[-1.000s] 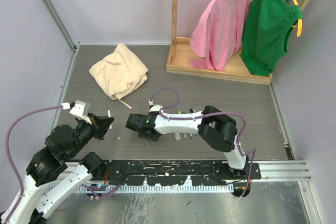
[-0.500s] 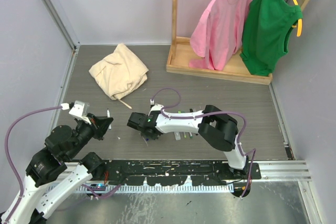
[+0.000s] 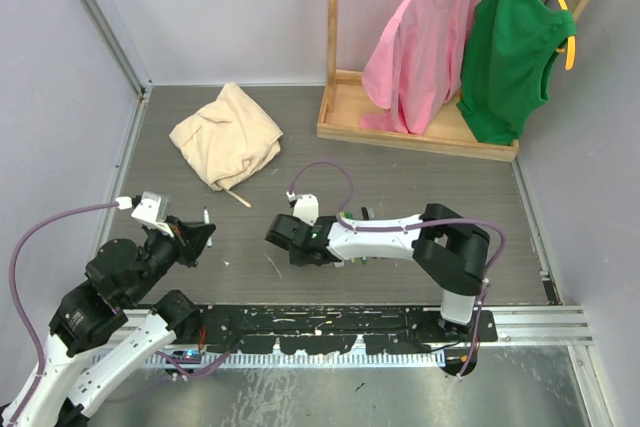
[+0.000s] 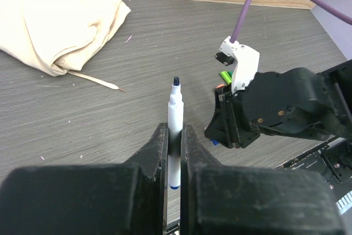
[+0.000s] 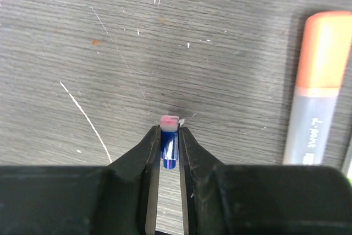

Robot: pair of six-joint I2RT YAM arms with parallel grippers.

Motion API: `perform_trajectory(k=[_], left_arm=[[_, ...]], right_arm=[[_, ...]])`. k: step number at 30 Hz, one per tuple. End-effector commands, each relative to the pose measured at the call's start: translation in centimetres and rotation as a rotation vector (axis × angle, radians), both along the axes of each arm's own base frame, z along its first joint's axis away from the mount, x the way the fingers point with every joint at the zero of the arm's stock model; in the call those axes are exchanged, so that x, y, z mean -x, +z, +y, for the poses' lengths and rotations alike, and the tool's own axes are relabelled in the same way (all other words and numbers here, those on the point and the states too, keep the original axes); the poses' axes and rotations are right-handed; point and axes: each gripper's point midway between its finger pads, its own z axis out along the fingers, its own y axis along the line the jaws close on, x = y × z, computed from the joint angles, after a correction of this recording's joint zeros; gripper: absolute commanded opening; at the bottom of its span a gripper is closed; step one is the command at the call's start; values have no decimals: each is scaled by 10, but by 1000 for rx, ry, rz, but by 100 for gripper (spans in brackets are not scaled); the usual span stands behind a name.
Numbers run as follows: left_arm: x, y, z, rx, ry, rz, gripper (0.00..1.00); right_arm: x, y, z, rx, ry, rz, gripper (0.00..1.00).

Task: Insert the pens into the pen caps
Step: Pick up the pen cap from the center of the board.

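Note:
My left gripper point(image 4: 174, 136) is shut on a white pen point(image 4: 175, 111) with a dark blue tip pointing away from me. In the top view the left gripper point(image 3: 200, 237) is at the left of the table. My right gripper point(image 5: 169, 135) is shut on a small blue pen cap point(image 5: 169, 142) with a pinkish-white end, just above the table. In the top view the right gripper point(image 3: 281, 235) is to the right of the left one, and its black body point(image 4: 264, 114) shows in the left wrist view. A grey pen with an orange cap point(image 5: 316, 89) lies to the right. A green pen point(image 4: 225, 75) lies behind the right gripper.
A beige cloth point(image 3: 228, 135) lies at the back left with a thin tan stick point(image 3: 237, 196) by it. A wooden rack base point(image 3: 415, 132) stands at the back right with a pink shirt point(image 3: 420, 37) and a green top point(image 3: 510, 47) hanging over it.
My right arm has shifted to the right, carrying its gripper a little away from the left gripper. The left arm and its pen have not moved.

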Motion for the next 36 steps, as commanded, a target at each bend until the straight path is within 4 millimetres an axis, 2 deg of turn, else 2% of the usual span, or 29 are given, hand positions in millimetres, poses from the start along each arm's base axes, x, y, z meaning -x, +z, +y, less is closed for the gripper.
perform_trajectory(k=[1, 6, 12, 22, 36], left_arm=[[-4, 8, -1, 5, 5, -22, 0], [-4, 7, -2, 2, 3, -19, 0], [-5, 7, -2, 1, 5, -17, 0], [-5, 7, -1, 0, 12, -16, 0], [-6, 7, -1, -1, 12, -16, 0]], right_arm=[[-9, 26, 0, -10, 159, -109, 12], [-5, 16, -13, 38, 180, -96, 17], [-3, 6, -10, 61, 213, -62, 20], [1, -1, -10, 80, 213, -21, 37], [6, -9, -21, 148, 229, 13, 36]])
